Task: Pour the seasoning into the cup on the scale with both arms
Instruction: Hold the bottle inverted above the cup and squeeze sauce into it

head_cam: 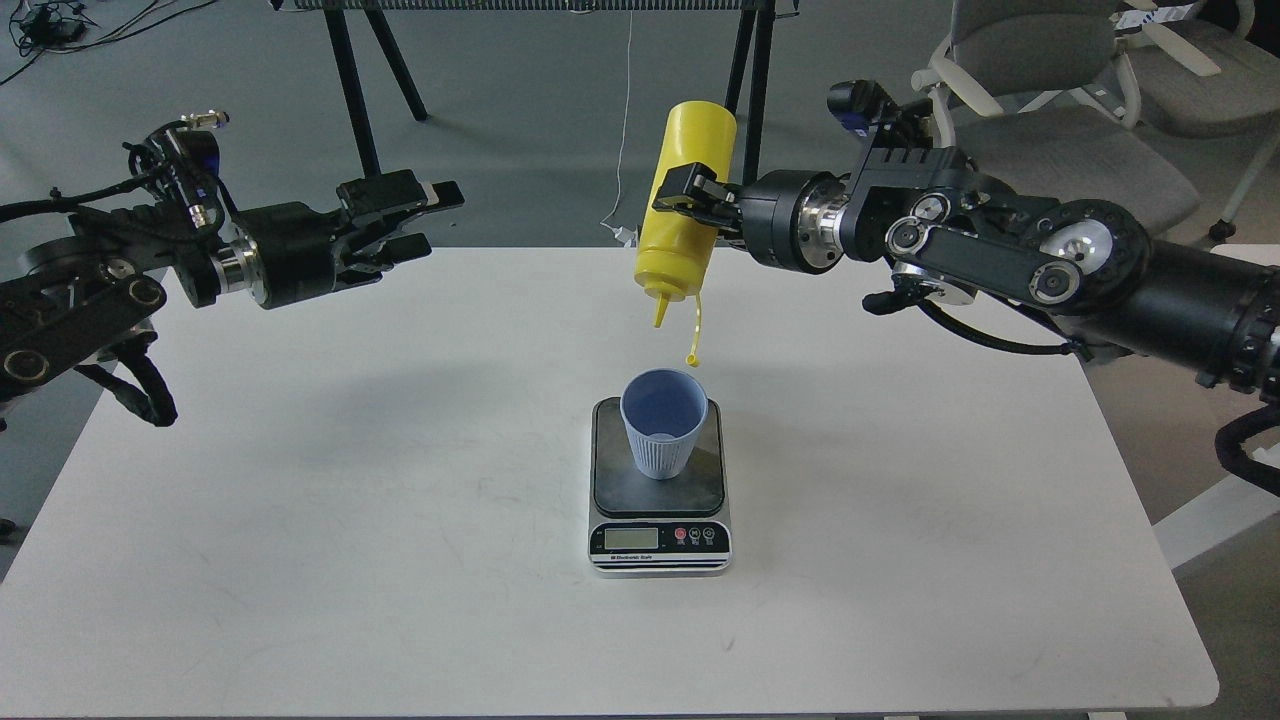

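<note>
Step in hand: pour setup. My right gripper (690, 195) is clamped on the yellow squeeze bottle (683, 215), held inverted w/ cone nozzle (659, 312) pointing down, above and just behind the cup (662, 435). Tethered cap (691, 359) dangles off the nozzle, hanging just over the cup's far rim. No seasoning seen leaving the nozzle.

Left gripper (415, 215): fingers spread, holding nothing, hovering well apart from the bottle over the table's (300, 520) far left.

Cup stands upright on the scale's (659, 490) dark platform, table centre.

Next, I judge: bring nozzle square over the cup mouth, then squeeze; left arm prob. needed at the bottle. Cap could catch the rim.

Count:
- bottle ×1
- cup ×1
- scale ×1
- arms ×2
- table ×1
</note>
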{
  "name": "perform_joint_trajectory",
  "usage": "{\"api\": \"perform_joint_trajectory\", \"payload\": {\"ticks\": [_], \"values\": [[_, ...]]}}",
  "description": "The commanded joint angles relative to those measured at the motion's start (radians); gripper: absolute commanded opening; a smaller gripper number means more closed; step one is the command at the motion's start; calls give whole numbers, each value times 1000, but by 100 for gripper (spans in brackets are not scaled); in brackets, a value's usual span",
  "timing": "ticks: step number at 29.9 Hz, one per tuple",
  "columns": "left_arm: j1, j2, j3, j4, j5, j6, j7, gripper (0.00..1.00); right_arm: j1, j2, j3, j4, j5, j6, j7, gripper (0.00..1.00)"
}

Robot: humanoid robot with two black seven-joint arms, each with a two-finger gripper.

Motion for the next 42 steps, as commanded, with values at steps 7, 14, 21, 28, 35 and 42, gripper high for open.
{"api": "perform_joint_trajectory", "payload": {"ticks": [7,14,21,28,35,42], "values": [[8,-6,0,0,0,0,0,99,28,24,-34,2,-49,7,-14,17],[8,-8,0,0,0,0,0,99,50,42,-64,5,-49,9,-15,17],[8,-9,0,0,0,0,0,99,65,42,-69,5,-51,26,-24,18],[8,-15,0,0,0,0,0,99,73,41,-92,10,-80,41,-37,18],[18,-15,0,0,0,0,0,99,76,36,-97,12,-80,46,-38,17],[20,-15,0,0,2,0,0,99,73,32,-74,2,-57,42,-38,17]]}}
